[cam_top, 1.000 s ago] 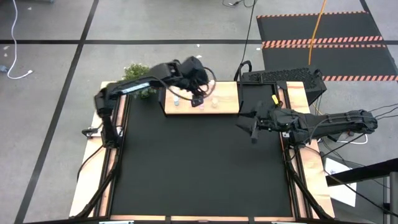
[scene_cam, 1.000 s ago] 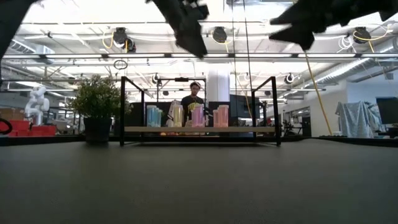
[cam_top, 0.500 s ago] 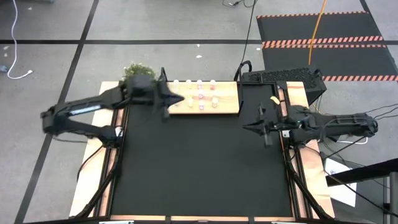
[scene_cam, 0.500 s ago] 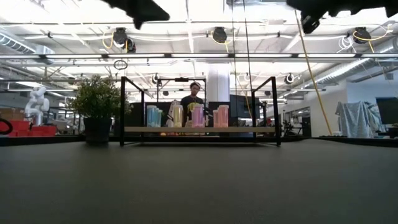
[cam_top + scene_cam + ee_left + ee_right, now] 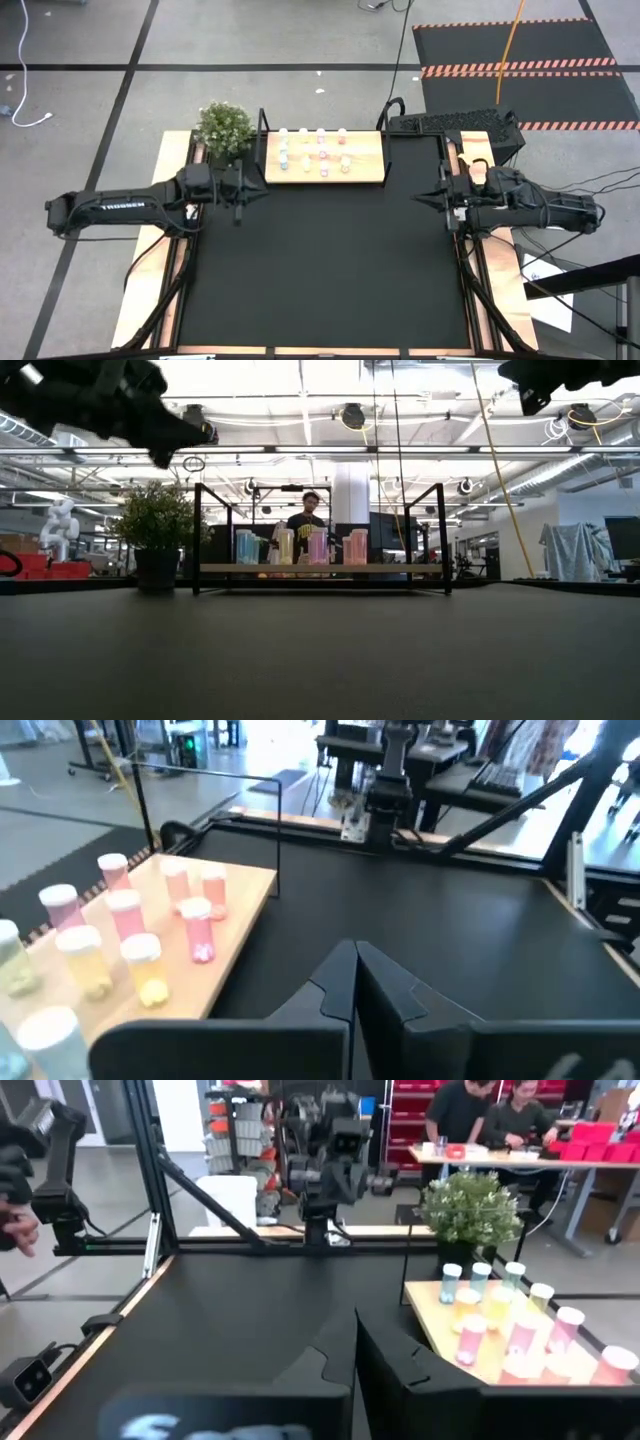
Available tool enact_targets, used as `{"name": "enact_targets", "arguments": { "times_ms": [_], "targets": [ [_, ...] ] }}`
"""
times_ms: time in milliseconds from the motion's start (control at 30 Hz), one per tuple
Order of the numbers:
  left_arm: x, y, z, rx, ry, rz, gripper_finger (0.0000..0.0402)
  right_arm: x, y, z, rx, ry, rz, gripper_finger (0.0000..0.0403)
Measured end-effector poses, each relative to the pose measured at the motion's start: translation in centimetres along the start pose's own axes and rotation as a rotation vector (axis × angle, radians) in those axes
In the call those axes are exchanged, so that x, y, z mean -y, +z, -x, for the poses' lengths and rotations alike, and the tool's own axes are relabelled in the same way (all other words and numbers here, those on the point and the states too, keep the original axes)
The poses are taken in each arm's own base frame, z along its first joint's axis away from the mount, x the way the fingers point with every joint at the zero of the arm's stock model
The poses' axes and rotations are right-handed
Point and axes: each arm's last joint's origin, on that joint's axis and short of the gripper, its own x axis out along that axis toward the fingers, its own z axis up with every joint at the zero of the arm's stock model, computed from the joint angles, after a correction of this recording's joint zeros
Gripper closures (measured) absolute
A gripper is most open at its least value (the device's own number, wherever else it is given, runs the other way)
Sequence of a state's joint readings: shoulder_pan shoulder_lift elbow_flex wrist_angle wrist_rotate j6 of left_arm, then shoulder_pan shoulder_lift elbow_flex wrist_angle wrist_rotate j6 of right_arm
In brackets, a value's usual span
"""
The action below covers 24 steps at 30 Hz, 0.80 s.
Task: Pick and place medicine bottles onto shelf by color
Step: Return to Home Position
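Note:
Several medicine bottles (image 5: 322, 150) with white caps stand upright on the light wooden shelf (image 5: 365, 160) at the table's far edge. In the low view the bottles (image 5: 300, 547) stand in blue, yellow and pink groups on the shelf (image 5: 400, 568). My left gripper (image 5: 255, 193) hovers shut, holding nothing, near the table's left edge, just short of the shelf's left end. The left wrist view shows it (image 5: 355, 960) with the bottles (image 5: 130, 935) beside it. My right gripper (image 5: 422, 197) hovers shut and holds nothing at the right edge. The right wrist view (image 5: 355, 1325) shows this too.
A green potted plant (image 5: 224, 127) stands at the far left corner beside the shelf. Thin black uprights (image 5: 197, 535) frame the shelf. The black table top (image 5: 320, 270) lies bare between the two arms. People sit at a desk beyond the table (image 5: 490, 1110).
My left gripper has pulled back from above the shelf toward the table's left edge, has sunk, and has shut with nothing in it. My right gripper has drawn back toward the right edge and has shut too. The bottles on the shelf have stayed where they were.

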State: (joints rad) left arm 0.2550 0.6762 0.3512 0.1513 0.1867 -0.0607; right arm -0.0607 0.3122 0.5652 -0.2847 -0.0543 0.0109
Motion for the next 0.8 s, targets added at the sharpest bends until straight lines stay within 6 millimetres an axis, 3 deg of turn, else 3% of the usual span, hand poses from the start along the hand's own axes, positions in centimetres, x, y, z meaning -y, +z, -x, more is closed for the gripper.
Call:
{"name": "enact_targets", "arguments": {
  "times_ms": [233,367,800],
  "targets": [
    [-0.1,-3.4,1.7,0.088,0.006,0.017,0.0398,-0.1,-0.1,2.0,0.05,-0.006,0.018,0.0402],
    [-0.2,-4.9,2.4,0.129,0.015,0.037,0.0389,-0.1,-1.0,2.5,0.107,-0.004,-0.061,0.0402],
    [0.1,-6.2,3.3,0.153,-0.064,0.03,0.039,0.1,-7.8,-1.4,0.2,0.036,-0.115,0.0403]
  ]
}}
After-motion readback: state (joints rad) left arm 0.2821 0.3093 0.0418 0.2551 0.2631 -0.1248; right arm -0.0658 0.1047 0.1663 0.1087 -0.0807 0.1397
